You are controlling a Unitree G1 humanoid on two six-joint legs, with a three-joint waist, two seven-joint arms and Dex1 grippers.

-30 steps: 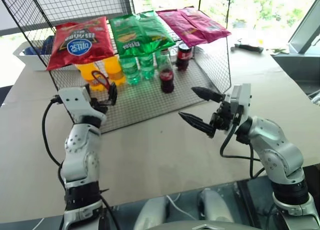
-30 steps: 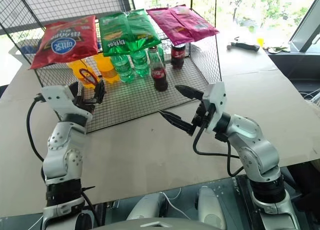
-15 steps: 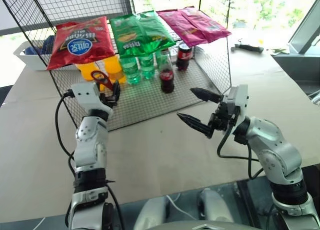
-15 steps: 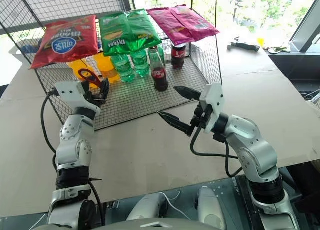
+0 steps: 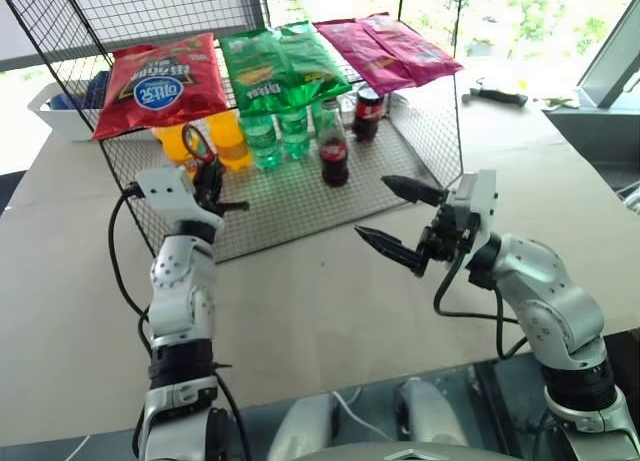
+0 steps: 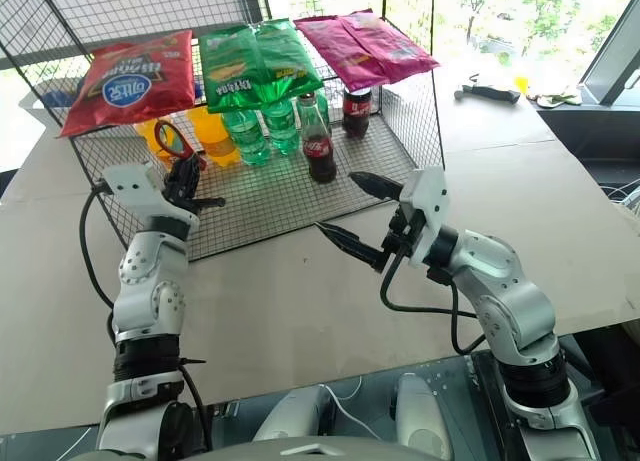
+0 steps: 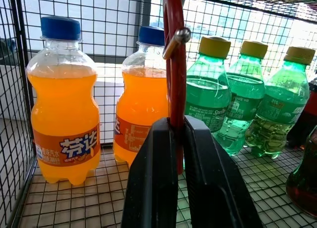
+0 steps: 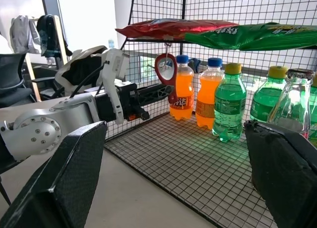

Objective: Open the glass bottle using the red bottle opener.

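left fingers (image 7: 148,178) clamping red bottle opener (image 7: 174,65), raised

Head cams look down on wire rack (image 5: 300,196) — wrist cams close, facing bottles.

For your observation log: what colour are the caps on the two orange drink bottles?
Blue. The two orange drink bottles show their caps best in the left wrist view.

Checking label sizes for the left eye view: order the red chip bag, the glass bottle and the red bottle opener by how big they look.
1. Red chip bag, clearly largest.
2. Glass bottle.
3. Red bottle opener, thinnest, partly hidden by the left gripper shut on it.
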